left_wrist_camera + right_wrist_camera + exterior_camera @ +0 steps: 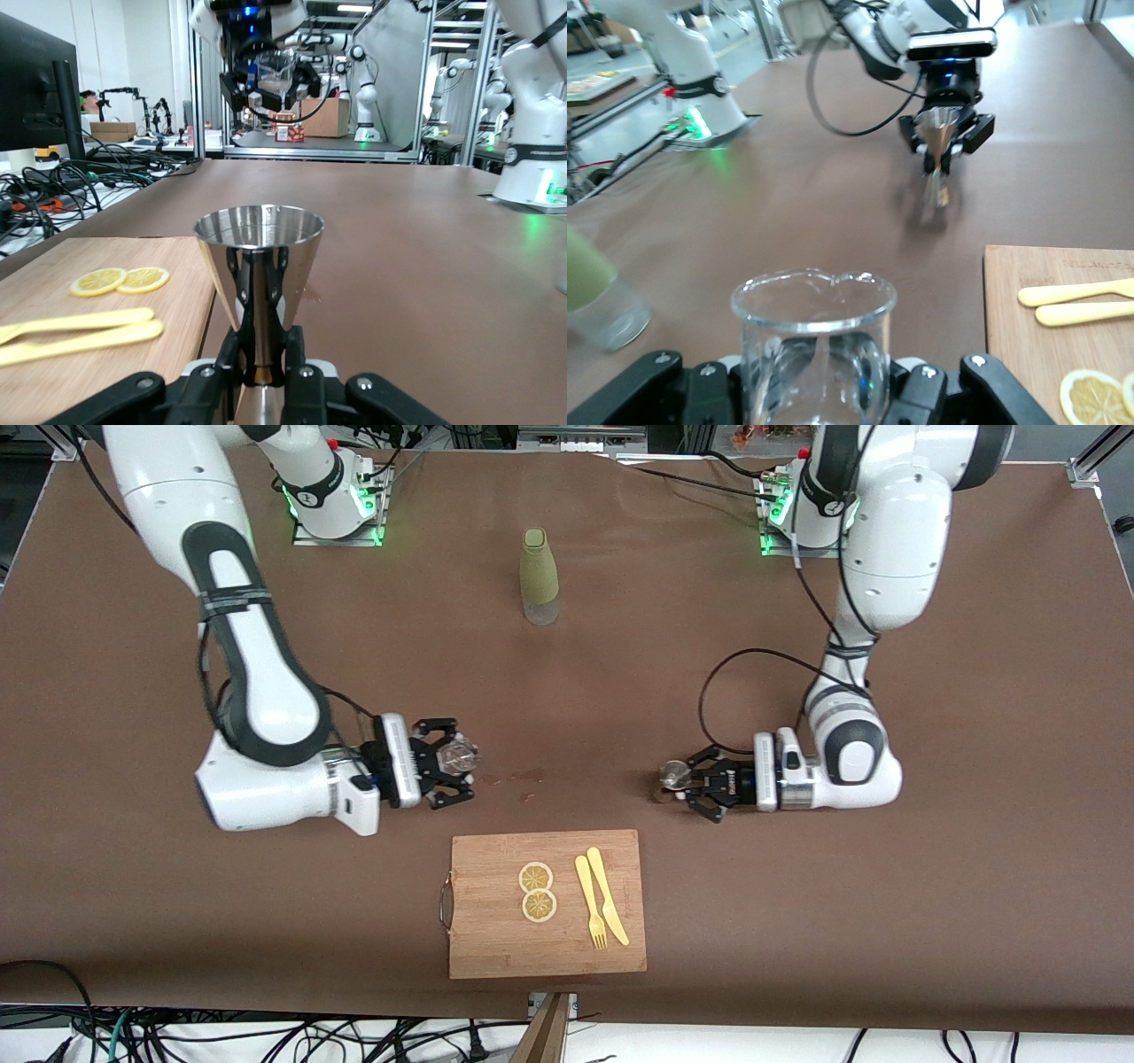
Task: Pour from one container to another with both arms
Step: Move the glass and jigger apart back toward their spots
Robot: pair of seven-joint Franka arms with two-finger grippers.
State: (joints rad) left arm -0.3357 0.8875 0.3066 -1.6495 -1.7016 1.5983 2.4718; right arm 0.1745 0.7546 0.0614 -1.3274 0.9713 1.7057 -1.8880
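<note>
My left gripper (677, 779) is shut on the narrow waist of a shiny metal jigger (673, 773), held upright and low over the table. In the left wrist view the jigger (259, 257) rises from between the fingers (299, 354). My right gripper (455, 762) is shut on a clear glass beaker (458, 757), also upright but higher over the table. The beaker (813, 341) fills the foreground of the right wrist view, and the jigger (937, 133) faces it across bare table. Whether either vessel holds liquid does not show.
A green bottle (539, 576) stands between the arm bases. A wooden cutting board (547, 952) lies nearer the front camera than both grippers, carrying two lemon slices (536, 890) and a yellow knife and fork (602, 908). Small stains (518, 778) mark the table between the grippers.
</note>
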